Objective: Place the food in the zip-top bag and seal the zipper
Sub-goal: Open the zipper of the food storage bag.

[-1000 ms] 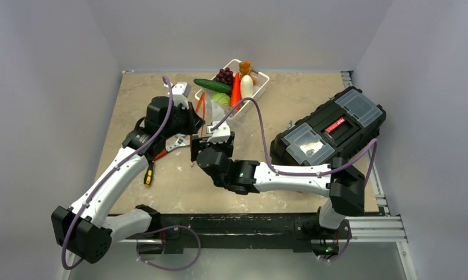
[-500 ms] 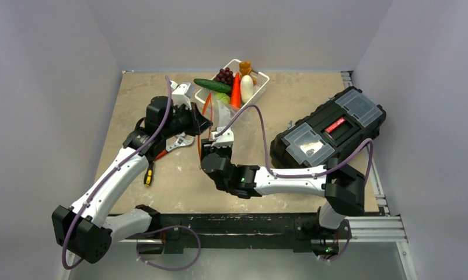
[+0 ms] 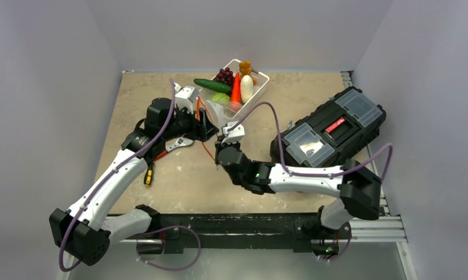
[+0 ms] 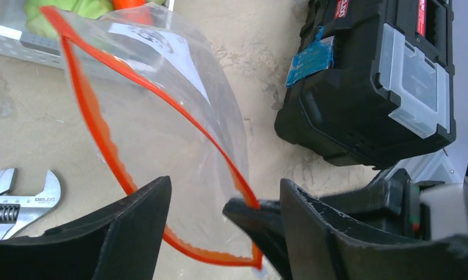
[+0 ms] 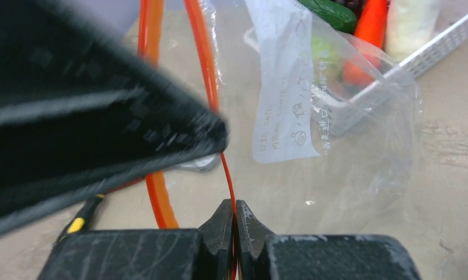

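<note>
**Bag rim changes hands**

The right gripper (image 5: 234, 224), open a second ago, has now clenched on the zipper (image 5: 160, 201). The left gripper (image 4: 223, 186) has let go, and its fingers stand apart with the rim looping between them. The bag (image 4: 161, 134) hangs mouth-open over the middle of the table (image 3: 313, 93), just in front of the basket (image 3: 261, 81) at the far edge. The food (image 3: 234, 87) lies in the basket, none bagged. The left arm now looks free to fetch food.

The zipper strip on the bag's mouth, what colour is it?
The zipper is red-orange, and it shows best in the left wrist view.
</note>
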`<state>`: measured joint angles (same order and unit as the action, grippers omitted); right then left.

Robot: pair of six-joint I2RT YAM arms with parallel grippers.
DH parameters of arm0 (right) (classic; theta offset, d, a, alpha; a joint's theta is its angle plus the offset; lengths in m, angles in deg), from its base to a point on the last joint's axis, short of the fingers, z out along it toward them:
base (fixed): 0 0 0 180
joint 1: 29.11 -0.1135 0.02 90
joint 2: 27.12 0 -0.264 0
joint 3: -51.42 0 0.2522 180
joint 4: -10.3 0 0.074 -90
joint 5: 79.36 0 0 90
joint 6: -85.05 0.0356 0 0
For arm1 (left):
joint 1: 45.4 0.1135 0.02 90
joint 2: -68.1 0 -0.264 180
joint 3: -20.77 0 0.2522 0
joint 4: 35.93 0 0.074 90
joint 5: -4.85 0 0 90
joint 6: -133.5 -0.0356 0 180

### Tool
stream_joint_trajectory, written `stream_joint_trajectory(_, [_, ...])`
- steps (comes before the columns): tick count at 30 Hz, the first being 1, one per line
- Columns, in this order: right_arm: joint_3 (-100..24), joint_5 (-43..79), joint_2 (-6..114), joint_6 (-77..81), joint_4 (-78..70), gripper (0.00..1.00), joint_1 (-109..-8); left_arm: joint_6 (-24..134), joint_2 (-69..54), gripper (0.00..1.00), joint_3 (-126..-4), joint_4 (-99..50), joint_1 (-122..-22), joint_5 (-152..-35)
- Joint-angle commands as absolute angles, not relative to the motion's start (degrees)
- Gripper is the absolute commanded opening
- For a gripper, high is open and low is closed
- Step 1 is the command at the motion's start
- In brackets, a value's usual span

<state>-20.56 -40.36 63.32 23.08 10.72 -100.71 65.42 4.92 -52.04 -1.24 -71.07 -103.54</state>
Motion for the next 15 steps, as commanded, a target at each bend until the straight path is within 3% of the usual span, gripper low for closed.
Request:
stream_joint_trajectory(1, [-19.4,-19.9,54.8,25.4,8.0,0.0,-94.5,59.9,10.7,0.71,-53.2,-1.8,-72.4,-99.9])
stream_joint_trajectory(4, [-19.0,-15.1,52.7,33.3,6.1,0.0,-92.5,58.0,12.9,0.77,-52.6,-2.2,-73.5,-99.1])
stream_joint_trajectory(11, [-20.2,-11.5,52.3,34.2,3.5,0.0,-91.7,56.0,18.2,0.73,-49.8,-4.7,-75.8,-95.7])
stream_joint_trajectory(15, [-22.6,-8.4,54.3,34.5,1.0,0.0,-91.6,54.7,23.4,0.78,-46.7,-8.4,-77.1,-95.6])
